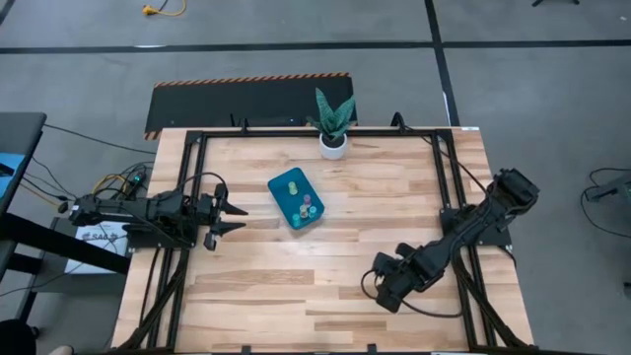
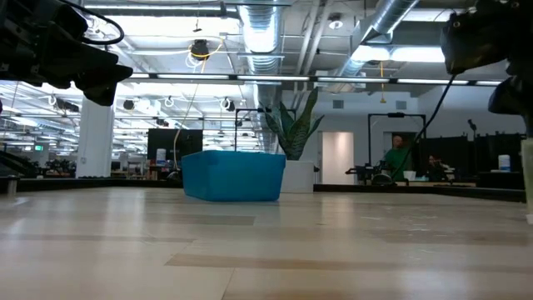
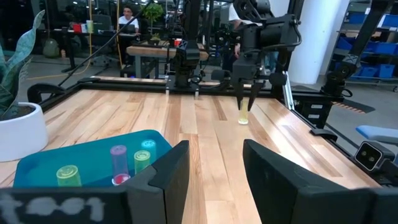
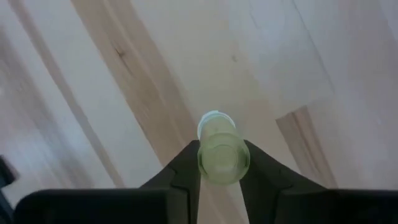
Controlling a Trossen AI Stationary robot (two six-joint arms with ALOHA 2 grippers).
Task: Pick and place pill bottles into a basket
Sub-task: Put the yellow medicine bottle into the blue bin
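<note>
The teal-blue basket [image 1: 292, 204] lies at the table's middle and holds several small pill bottles [image 1: 307, 206], yellow-green, pink and teal. They also show in the left wrist view [image 3: 118, 163]. My left gripper [image 1: 237, 218] is open and empty just left of the basket; the left wrist view [image 3: 214, 180] shows it too. My right gripper [image 1: 385, 287] points down near the table's near right part, shut on a pale yellow-green pill bottle [image 4: 222, 155]. My right gripper pinches the yellow-green bottle's upper part [image 4: 219, 167] between its two fingers, which come from above and point down. In the left wrist view the bottle [image 3: 243, 116] stands upright below the fingers [image 3: 239, 93]. Whether its bottom rests on the table, I cannot tell.
A white pot with a green plant [image 1: 333, 144] stands at the table's far edge, behind the basket. A black frame [image 1: 446, 187] runs along the table's sides. Bare wood lies between the basket and my right gripper. People [image 2: 400, 157] sit in the room beyond.
</note>
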